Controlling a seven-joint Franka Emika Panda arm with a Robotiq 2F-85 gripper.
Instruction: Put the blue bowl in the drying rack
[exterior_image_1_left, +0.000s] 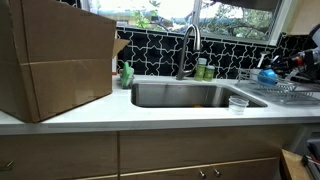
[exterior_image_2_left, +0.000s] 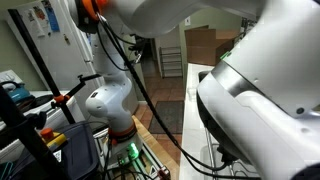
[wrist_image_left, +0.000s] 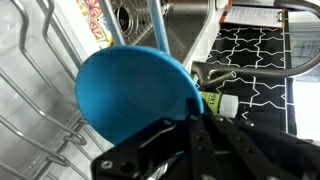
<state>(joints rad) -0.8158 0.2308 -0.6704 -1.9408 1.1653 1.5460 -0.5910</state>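
Observation:
The blue bowl (wrist_image_left: 135, 90) fills the middle of the wrist view, tilted, with its rim pinched between my gripper's (wrist_image_left: 195, 117) dark fingers. The drying rack's silvery wires (wrist_image_left: 40, 110) lie right below and beside the bowl. In an exterior view the blue bowl (exterior_image_1_left: 267, 75) hangs just over the drying rack (exterior_image_1_left: 290, 92) at the right end of the counter, with my gripper (exterior_image_1_left: 283, 66) on it. I cannot tell whether the bowl touches the wires. The robot's body blocks these things in the remaining exterior view.
A steel sink (exterior_image_1_left: 190, 95) with a faucet (exterior_image_1_left: 188, 45) is set in the white counter. A clear glass cup (exterior_image_1_left: 238, 103) stands by the sink's right edge. A big cardboard box (exterior_image_1_left: 55, 65) stands at the left. Green bottles (exterior_image_1_left: 203, 69) stand behind the sink.

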